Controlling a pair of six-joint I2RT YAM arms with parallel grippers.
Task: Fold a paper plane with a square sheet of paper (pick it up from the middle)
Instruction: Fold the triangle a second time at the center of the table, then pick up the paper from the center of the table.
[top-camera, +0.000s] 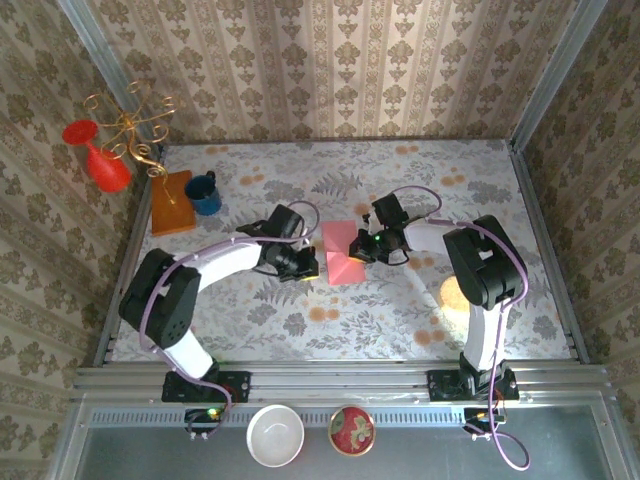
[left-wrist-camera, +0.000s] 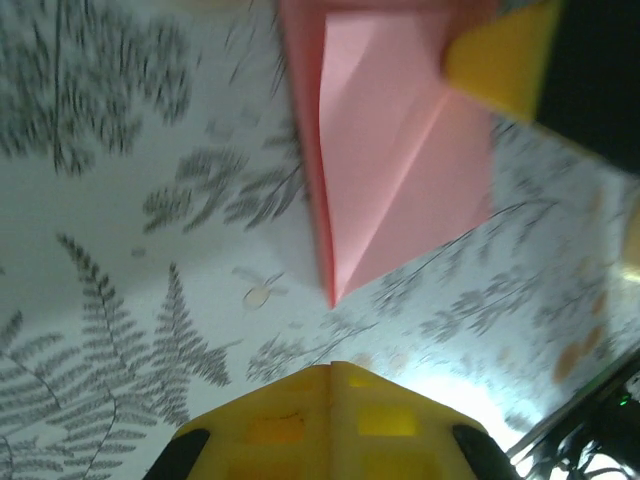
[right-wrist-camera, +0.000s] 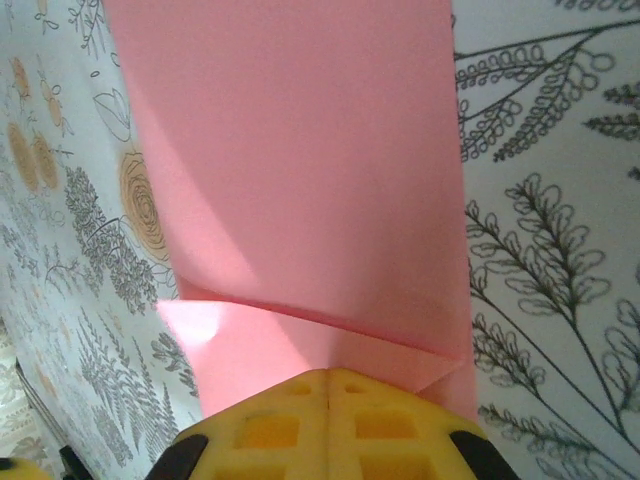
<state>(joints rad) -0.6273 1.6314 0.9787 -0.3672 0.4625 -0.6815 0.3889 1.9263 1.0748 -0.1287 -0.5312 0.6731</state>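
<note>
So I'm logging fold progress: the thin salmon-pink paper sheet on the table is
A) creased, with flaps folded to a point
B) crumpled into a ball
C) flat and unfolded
A: the salmon-pink paper sheet shows sharp creases and overlapping flaps that narrow to a pointed tip.

The centre of the table (top-camera: 520, 300) is obstructed: the left gripper (top-camera: 306, 266) and right gripper (top-camera: 361, 248), both closed, crowd the pink paper (top-camera: 336, 266) from either side. The far-left corner holds a board (top-camera: 172, 203), blue mug (top-camera: 205, 194), red vase (top-camera: 105, 162) and wire stand (top-camera: 130, 122). The right side holds a round tan disc, with the right arm over it; the near strip lies open. Walls (top-camera: 330, 70) bound three sides.
</note>
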